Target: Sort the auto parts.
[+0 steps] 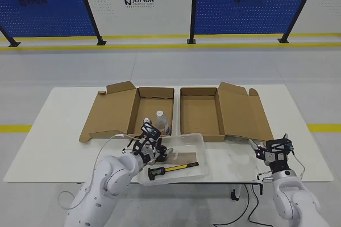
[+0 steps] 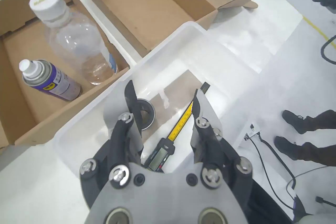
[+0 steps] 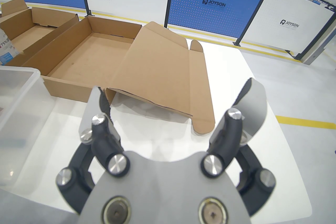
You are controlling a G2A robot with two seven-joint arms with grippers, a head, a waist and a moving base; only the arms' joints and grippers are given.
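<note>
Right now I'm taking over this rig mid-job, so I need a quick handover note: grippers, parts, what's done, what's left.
Left gripper: open, holding nothing, above the clear tray.
Right gripper: open, holding nothing, above the table near the right box flap.
Tray: caliper and metal ring lie inside.
Left box: bottle and spray can are in it.
Done: apparently those two are sorted.
Left: caliper and ring are not yet moved to a box.
</note>
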